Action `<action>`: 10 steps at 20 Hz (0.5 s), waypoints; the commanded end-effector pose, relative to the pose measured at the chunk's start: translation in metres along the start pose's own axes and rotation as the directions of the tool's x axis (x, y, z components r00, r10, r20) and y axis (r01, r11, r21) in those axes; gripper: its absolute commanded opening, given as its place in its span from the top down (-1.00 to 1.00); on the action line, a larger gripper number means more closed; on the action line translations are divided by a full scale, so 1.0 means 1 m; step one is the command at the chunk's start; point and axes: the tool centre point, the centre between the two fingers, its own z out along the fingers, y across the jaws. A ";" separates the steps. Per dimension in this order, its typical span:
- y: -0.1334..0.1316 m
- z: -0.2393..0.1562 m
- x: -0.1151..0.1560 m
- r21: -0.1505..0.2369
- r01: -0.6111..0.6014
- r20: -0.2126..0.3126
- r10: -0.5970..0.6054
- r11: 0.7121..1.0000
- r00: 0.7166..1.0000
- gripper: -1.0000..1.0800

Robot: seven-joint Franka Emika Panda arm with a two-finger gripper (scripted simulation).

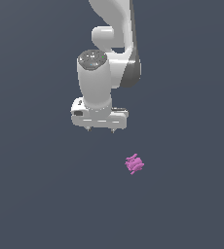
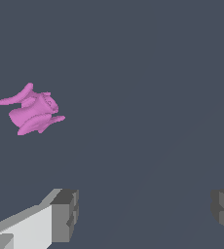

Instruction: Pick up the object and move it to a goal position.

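A: Okay, biggest first. What was the arm doing?

B: White Panda arm (image 1: 115, 46) came down from the top of the exterior view, wrist pointed straight down over a plain dark grey floor (image 1: 31, 204).

A: And the gripper?

B: Gripper (image 1: 100, 130) hung off the floor, nothing in it. Jaws were spread wide. In the wrist view the two grey fingertips (image 2: 65, 214) sat far apart with bare floor between them.

A: The object?

B: Small magenta-pink lumpy thing with short nubs, the object (image 1: 134, 164), lay on the floor. Much smaller than the gripper.

A: Where, relative to the gripper?

B: Below it and off toward the exterior view's right, clear of both fingers, not touching. The wrist view put the object (image 2: 32, 111) outside the gap between the fingers, ahead of one finger rather than centred.
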 end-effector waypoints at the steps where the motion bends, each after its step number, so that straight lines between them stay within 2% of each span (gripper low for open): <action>1: 0.000 0.000 0.000 0.000 0.000 0.000 0.000 1.000 1.000 -0.92; 10: -0.008 0.006 -0.001 -0.017 0.058 0.014 -0.057 0.998 0.998 -0.92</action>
